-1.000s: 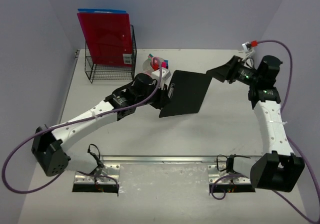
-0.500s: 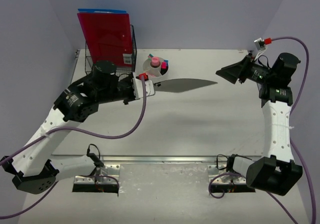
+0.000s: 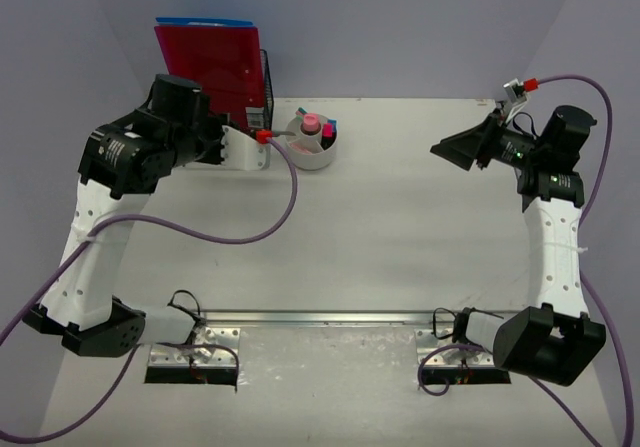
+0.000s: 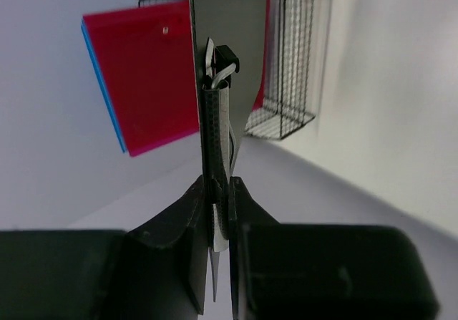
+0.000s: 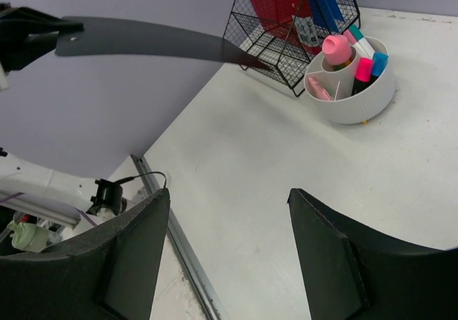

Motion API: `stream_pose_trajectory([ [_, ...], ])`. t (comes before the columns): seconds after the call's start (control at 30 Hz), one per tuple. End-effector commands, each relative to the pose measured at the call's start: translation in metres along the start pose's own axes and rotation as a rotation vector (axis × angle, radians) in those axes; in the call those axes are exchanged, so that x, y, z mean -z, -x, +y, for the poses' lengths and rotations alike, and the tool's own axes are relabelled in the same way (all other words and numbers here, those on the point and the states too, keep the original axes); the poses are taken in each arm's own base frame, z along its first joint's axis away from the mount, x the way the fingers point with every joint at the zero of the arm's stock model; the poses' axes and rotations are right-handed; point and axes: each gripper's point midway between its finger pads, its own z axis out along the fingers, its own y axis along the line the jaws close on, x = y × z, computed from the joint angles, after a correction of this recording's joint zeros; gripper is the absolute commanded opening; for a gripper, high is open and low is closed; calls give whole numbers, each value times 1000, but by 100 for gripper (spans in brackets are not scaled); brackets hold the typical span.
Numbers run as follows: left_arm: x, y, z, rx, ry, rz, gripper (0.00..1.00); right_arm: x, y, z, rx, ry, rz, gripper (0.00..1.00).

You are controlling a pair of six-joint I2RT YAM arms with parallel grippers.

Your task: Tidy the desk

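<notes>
The off-white desk (image 3: 380, 227) has a silver rail (image 3: 320, 318) along its front edge. My left gripper (image 3: 245, 153) is raised at the back left beside the wire rack (image 3: 266, 79) and is shut on a thin black clipboard (image 4: 212, 130). In the left wrist view the board is edge-on between the jaws of the left gripper (image 4: 220, 191), with its metal clip (image 4: 224, 61) up. In the right wrist view the clipboard (image 5: 143, 39) reaches to the wire rack (image 5: 279, 30). My right gripper (image 3: 442, 150) hovers open and empty at the back right, its jaws (image 5: 227, 191) wide above bare desk.
The rack holds a red folder (image 3: 210, 62) with a blue one (image 5: 325, 1) behind it. A round white pen cup (image 3: 315, 139) with pink and blue markers stands just right of the rack. Lavender walls close in the back and sides.
My left arm has swung the clipboard from the middle of the desk up and back to the rack at the left. My right gripper has drawn back slightly to the right and risen.
</notes>
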Motion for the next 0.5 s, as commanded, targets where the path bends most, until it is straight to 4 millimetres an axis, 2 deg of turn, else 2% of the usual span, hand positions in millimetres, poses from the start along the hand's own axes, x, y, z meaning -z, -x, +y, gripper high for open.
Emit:
stream_pose_trajectory([
  [0.0, 12, -41, 35, -125, 67, 114, 0, 3, -2, 8, 59, 21, 6, 68],
  [0.23, -5, -84, 52, -127, 37, 173, 0, 2, -5, 4, 44, 24, 14, 68],
  [0.3, -10, -88, 54, -131, 25, 173, 0, 2, -6, 3, 44, 23, 15, 68],
  [0.47, -28, -86, 51, -109, -4, 121, 0, 1, -8, 1, 39, 21, 19, 68],
])
